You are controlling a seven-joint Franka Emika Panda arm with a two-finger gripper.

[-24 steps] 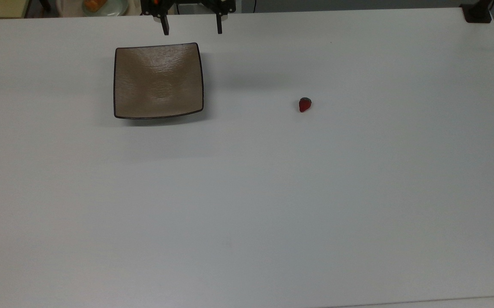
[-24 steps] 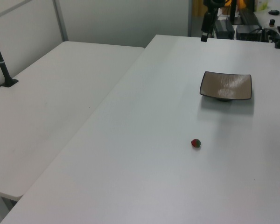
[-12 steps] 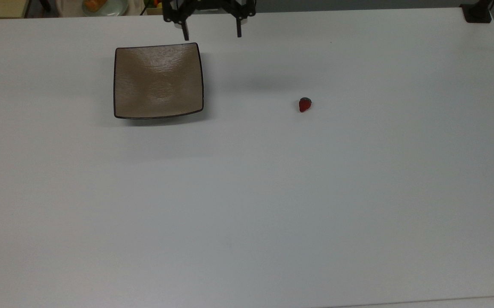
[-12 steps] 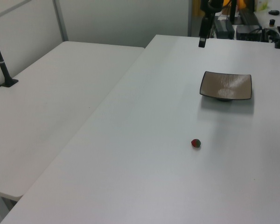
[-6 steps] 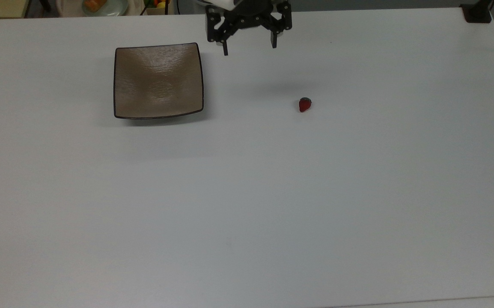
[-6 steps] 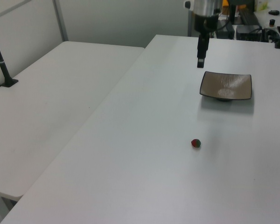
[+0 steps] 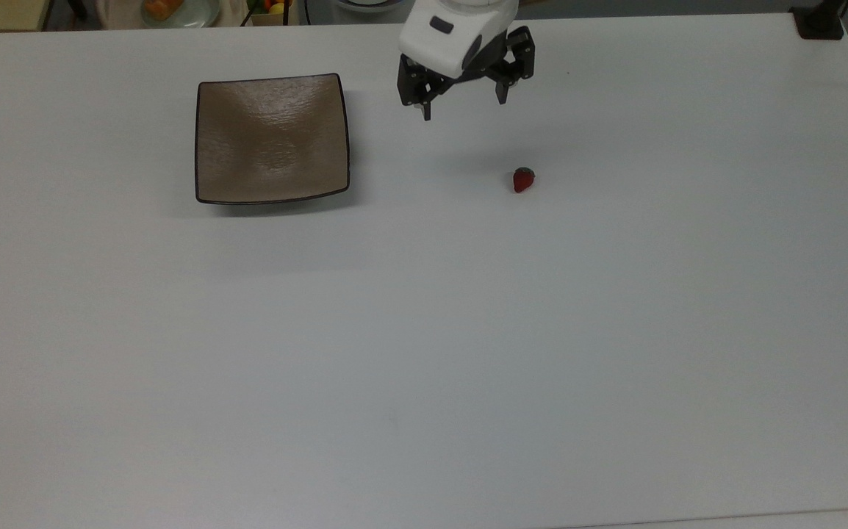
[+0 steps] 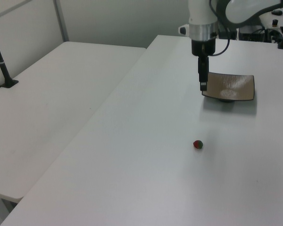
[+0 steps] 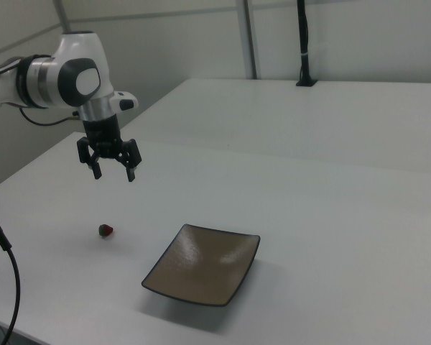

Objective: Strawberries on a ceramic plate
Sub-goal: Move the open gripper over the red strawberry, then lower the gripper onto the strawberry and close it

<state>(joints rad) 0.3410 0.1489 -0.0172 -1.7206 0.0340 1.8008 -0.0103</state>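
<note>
A small red strawberry with a dark cap lies on the white table, also seen in the left view and the right view. The square tan-brown ceramic plate sits bare, well off to the top view's left of the berry. My gripper hangs in the air between plate and strawberry, above the table, fingers spread wide with nothing between them.
A black post stands at the table's far corner in the top view's right. A second white table adjoins on the left view's left. A black cable hangs at the right view's left edge.
My gripper has travelled from behind the plate's far edge toward the top view's right and nearer the strawberry, descending somewhat. Plate and strawberry have not moved.
</note>
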